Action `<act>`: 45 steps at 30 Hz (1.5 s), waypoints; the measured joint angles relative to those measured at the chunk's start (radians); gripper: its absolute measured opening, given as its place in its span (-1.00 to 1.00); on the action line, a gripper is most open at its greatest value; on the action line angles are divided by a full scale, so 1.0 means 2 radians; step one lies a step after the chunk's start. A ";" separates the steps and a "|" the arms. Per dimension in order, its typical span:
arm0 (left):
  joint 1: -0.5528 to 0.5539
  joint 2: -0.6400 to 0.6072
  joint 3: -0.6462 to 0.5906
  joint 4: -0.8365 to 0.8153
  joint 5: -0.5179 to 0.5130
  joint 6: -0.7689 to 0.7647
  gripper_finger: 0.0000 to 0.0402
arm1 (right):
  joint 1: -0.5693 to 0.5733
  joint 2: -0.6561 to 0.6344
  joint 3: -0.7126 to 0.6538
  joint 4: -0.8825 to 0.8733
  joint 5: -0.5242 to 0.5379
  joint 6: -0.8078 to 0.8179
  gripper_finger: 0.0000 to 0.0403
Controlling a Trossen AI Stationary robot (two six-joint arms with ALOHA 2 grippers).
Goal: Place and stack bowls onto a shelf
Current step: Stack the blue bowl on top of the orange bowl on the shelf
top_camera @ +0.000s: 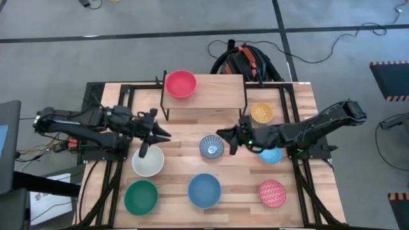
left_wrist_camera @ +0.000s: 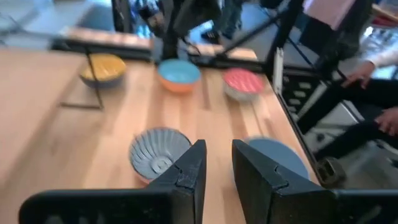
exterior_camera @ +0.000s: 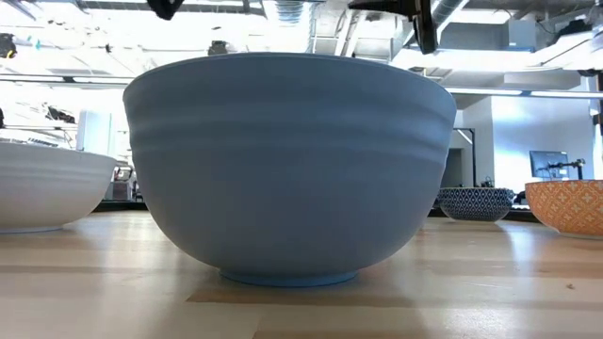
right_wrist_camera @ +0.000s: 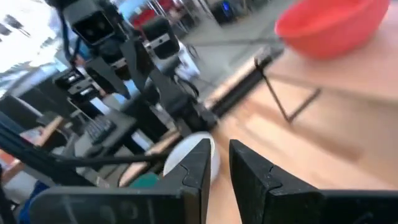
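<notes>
— Where's the shelf, and how does it lie?

— The small light-wood shelf on black legs [top_camera: 204,89] sits at the table's far edge, long axis running left to right. A round red bowl [top_camera: 181,84] stands upright on its left end.

— And your grippers?

— My left gripper [top_camera: 155,134] hovers above the white bowl [top_camera: 148,161], fingers a narrow gap apart, empty. My right gripper [top_camera: 231,139], likewise slightly parted and empty, is just beside the blue-white patterned bowl [top_camera: 211,146].

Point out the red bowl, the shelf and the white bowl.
red bowl [top_camera: 180,84], high view, middle of its inside.
shelf [top_camera: 217,92], high view, bare wood of the board beside the bowl.
white bowl [top_camera: 148,161], high view, its inside.
</notes>
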 joint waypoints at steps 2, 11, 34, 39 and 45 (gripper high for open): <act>-0.011 -0.002 -0.011 0.001 0.000 -0.008 -0.66 | 0.009 0.019 0.031 -0.066 0.000 0.026 -0.57; -0.039 0.001 -0.031 -0.016 -0.031 -0.012 -0.52 | 0.042 0.139 0.181 -0.314 -0.083 0.143 -0.47; -0.040 0.017 -0.030 -0.102 -0.139 -0.067 -0.17 | 0.077 0.302 0.223 -0.381 -0.264 0.357 0.09; -0.040 0.023 -0.030 -0.114 -0.134 -0.069 -0.17 | 0.067 0.305 0.222 -0.383 -0.263 0.356 0.00; -0.040 0.026 -0.030 -0.113 -0.134 -0.075 -0.17 | 0.060 0.321 0.222 -0.374 -0.260 0.348 -0.16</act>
